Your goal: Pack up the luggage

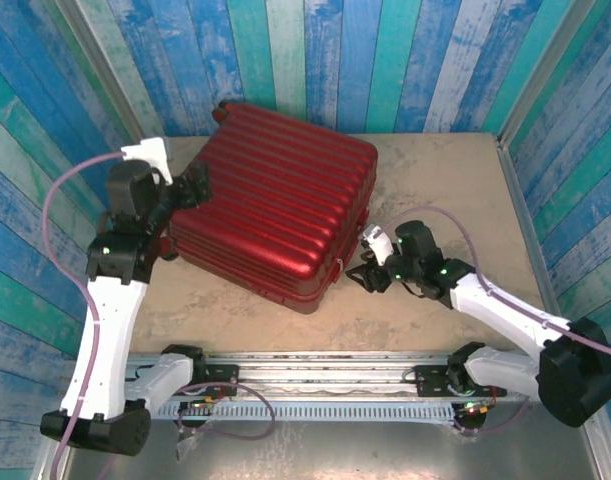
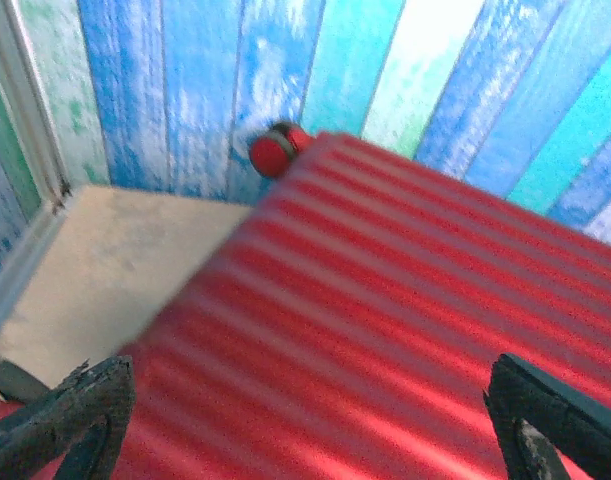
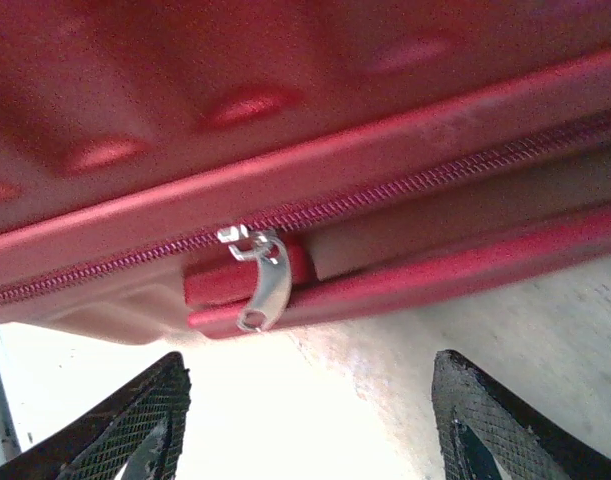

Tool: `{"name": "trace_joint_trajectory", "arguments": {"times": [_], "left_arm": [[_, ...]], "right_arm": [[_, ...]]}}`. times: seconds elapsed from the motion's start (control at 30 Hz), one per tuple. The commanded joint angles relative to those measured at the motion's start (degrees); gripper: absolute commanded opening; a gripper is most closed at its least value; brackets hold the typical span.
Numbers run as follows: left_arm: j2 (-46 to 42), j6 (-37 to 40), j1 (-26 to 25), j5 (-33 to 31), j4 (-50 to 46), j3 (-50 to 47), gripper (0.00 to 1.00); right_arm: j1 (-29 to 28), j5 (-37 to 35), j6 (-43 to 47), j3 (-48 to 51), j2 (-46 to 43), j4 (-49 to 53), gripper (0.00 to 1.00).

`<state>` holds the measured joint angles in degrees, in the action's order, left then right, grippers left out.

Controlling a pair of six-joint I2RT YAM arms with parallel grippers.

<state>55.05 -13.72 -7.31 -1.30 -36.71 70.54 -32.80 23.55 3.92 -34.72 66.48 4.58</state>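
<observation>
The luggage (image 1: 275, 215) lies flat and closed on the worktop (image 1: 435, 180), left of centre and towards the far side, turned at an angle so that one corner points at the far wall and another at the near edge. Its ribbed dark-red shell faces up. Blue and turquoise plank walls (image 1: 385, 60) enclose the worktop on the left, far and right sides.

The left end effector (image 1: 193, 185) sits at the luggage's left edge, raised above the top shell. In the left wrist view its two dark fingers (image 2: 75, 410) are spread wide, one at each lower corner of the picture, with the ribbed shell running away between and beyond them; nothing is pinched. A small wheel (image 2: 275, 152) shows at the luggage's far corner, close to the plank wall.

The right end effector (image 1: 360, 270) is low over the worktop just beside the luggage's near-right corner. In the right wrist view its mesh-textured fingers (image 3: 135, 420) stand apart with only bare worktop between them, gripping nothing. Straight ahead of them is the side of the luggage, where the zipper (image 3: 435, 178) runs along the seam between the two shells. A silver zipper pull (image 3: 260, 285) hangs down from it, apart from both fingers.
</observation>
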Motion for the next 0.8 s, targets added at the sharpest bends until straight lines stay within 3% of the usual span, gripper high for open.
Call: {"name": "trace_joint_trajectory", "arguments": {"times": [0.0, 0.13, 0.33, 0.6, 0.77], "left_arm": [[-1.1, -5.0, -1.1, 1.4, -8.4, -4.6, 0.92], [-5.0, -6.0, -1.2, 1.2, -10.4, -5.9, 0.92], [-3.7, -5.7, -1.1, -0.2, -10.6, -6.1, 0.92], [0.2, -8.3, -1.1, 3.4, -6.4, -5.3, 0.88], [2.0, -10.1, -1.6, 6.5, -5.7, -2.9, 0.79]], "right_arm": [[0.3, 6.3, 2.1, -2.5, 3.0, -4.5, 0.67], [0.3, 8.9, 3.6, -4.2, 6.5, -4.8, 0.69], [0.3, 10.9, 3.3, -4.3, 8.6, -8.0, 0.68], [0.3, 12.5, 3.6, -5.1, 13.0, -8.3, 0.54], [0.3, 11.9, 4.0, -5.4, 13.2, -8.0, 0.42]]}}
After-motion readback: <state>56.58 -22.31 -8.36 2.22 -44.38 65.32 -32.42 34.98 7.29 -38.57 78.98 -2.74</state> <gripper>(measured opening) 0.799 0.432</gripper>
